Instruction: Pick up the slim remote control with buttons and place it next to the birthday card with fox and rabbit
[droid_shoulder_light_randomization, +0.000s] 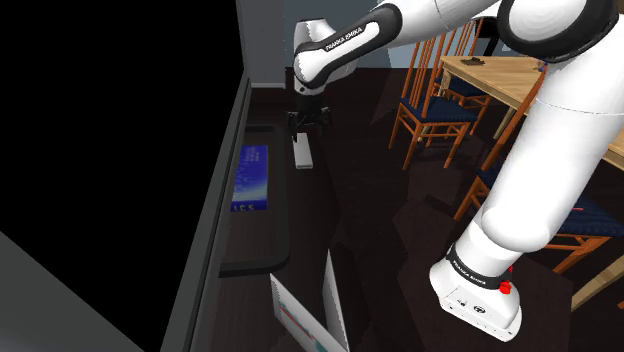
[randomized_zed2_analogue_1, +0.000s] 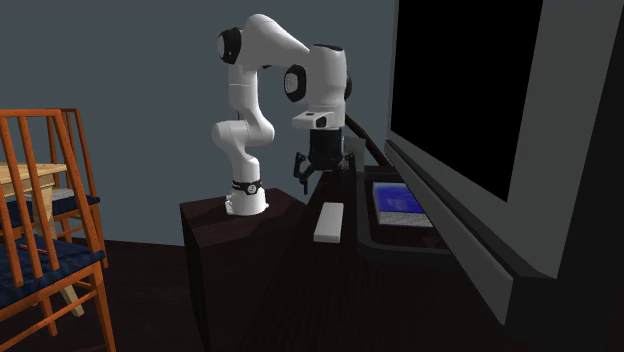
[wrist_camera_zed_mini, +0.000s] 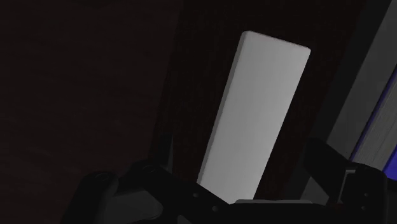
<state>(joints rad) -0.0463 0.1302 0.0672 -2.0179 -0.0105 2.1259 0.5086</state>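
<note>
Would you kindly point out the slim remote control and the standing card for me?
remote control (randomized_zed2_analogue_1: 328, 221): second exterior view, middle of its plain white top face.
card (droid_shoulder_light_randomization: 300, 318): shoulder view, on the wider panel of the folded, standing card.

The remote (droid_shoulder_light_randomization: 303, 152) lies just beside the tray (droid_shoulder_light_randomization: 258, 240); the card (droid_shoulder_light_randomization: 305, 315) stands well apart from both.
</note>
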